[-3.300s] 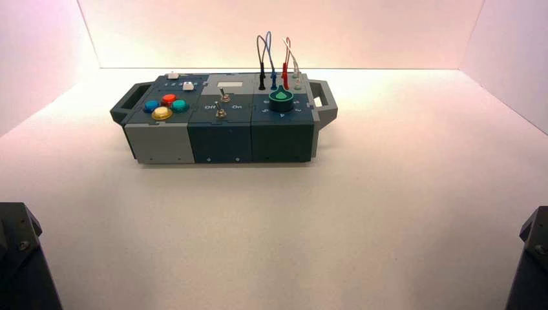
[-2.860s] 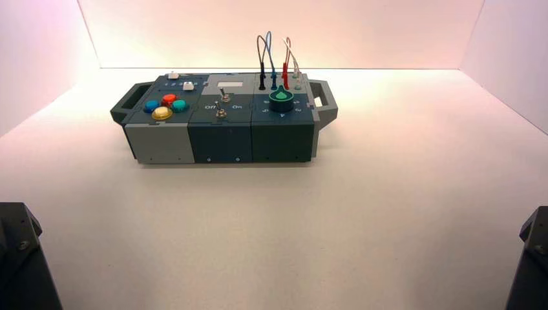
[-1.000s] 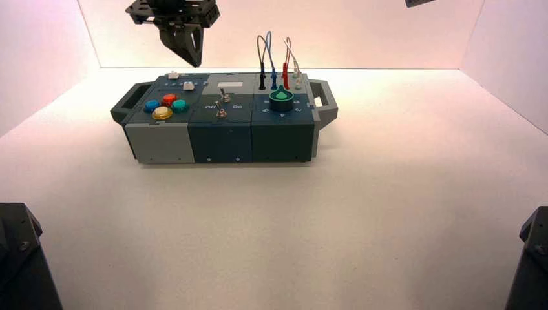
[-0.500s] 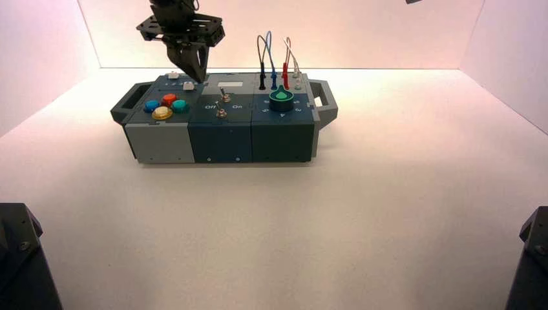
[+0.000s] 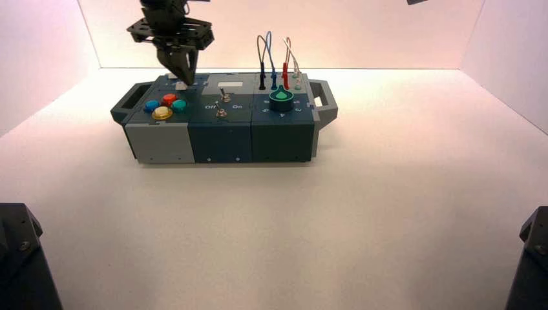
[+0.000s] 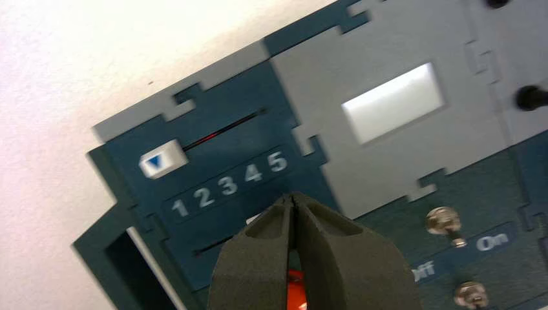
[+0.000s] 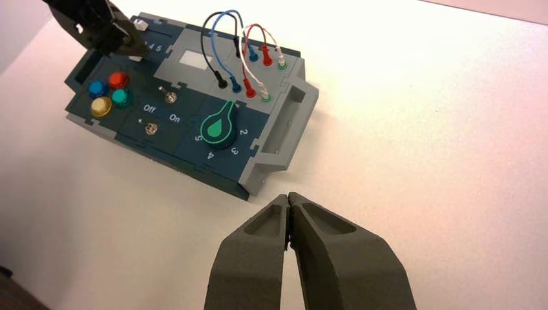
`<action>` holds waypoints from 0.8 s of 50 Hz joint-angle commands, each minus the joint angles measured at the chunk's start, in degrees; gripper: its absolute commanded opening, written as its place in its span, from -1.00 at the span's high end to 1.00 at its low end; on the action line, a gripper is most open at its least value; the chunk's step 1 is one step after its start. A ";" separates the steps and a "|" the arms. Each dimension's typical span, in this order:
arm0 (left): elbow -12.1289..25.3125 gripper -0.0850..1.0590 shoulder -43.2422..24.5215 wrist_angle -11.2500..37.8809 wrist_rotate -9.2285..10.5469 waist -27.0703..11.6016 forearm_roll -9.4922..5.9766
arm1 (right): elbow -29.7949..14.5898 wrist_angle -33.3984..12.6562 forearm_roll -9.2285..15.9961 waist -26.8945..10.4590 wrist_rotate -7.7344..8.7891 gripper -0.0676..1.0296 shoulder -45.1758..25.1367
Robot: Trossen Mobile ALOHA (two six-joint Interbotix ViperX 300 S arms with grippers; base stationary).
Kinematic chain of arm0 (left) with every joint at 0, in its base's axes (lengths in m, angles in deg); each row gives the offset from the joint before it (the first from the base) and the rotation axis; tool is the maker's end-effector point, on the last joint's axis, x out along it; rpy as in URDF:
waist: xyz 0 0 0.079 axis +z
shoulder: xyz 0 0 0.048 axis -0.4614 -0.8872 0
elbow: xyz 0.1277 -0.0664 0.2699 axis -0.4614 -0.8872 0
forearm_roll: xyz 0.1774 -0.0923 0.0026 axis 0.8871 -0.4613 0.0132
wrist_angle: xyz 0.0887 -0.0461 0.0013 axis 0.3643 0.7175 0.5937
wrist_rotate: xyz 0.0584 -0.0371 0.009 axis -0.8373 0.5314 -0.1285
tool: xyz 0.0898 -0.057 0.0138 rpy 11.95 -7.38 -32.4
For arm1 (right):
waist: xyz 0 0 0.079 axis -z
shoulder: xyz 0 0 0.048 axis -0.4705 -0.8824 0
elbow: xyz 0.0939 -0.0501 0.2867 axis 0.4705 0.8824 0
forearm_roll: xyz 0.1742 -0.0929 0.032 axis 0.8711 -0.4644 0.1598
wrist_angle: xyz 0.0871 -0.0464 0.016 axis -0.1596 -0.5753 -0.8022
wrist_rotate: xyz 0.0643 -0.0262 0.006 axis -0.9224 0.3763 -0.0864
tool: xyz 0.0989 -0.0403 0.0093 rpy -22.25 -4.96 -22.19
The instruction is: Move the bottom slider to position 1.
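The box [image 5: 158,142] stands at the back of the table. The bottom slider's white cap [image 5: 181,85] lies behind the coloured buttons. My left gripper [image 5: 183,80] is shut and points down, with its tips right at this cap. In the left wrist view the shut tips [image 6: 294,199] cover most of the cap, and only a white corner [image 6: 253,219] shows beside its slot [image 6: 212,246], below the numerals 1 to 5. The twin top cap [image 6: 158,160] sits at the 1 end. My right gripper [image 7: 289,197] is shut and empty, high above the table to the right of the box.
On the box are the blue [image 5: 150,105], red [image 5: 168,99], green [image 5: 179,104] and yellow [image 5: 161,113] buttons, two toggle levers [image 5: 221,97], a green knob [image 5: 280,99] and looped wires [image 5: 278,58]. Handles stick out at both ends. Arm bases stand at the lower corners.
My left gripper has come into view from above, dropped and shifted left onto the bottom slider's cap. The cap now shows slightly farther left than half a second ago.
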 commanded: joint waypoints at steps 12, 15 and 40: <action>0.88 0.91 0.88 1.05 -0.53 1.32 1.32 | -0.79 0.70 0.18 -0.26 0.00 0.92 0.09; 0.79 0.91 0.97 1.49 -0.53 1.85 1.76 | -0.79 0.70 0.26 -0.26 0.00 0.92 0.09; -1.93 0.91 3.78 2.55 -0.53 5.98 3.25 | -0.88 0.53 0.26 -0.26 0.00 0.92 0.18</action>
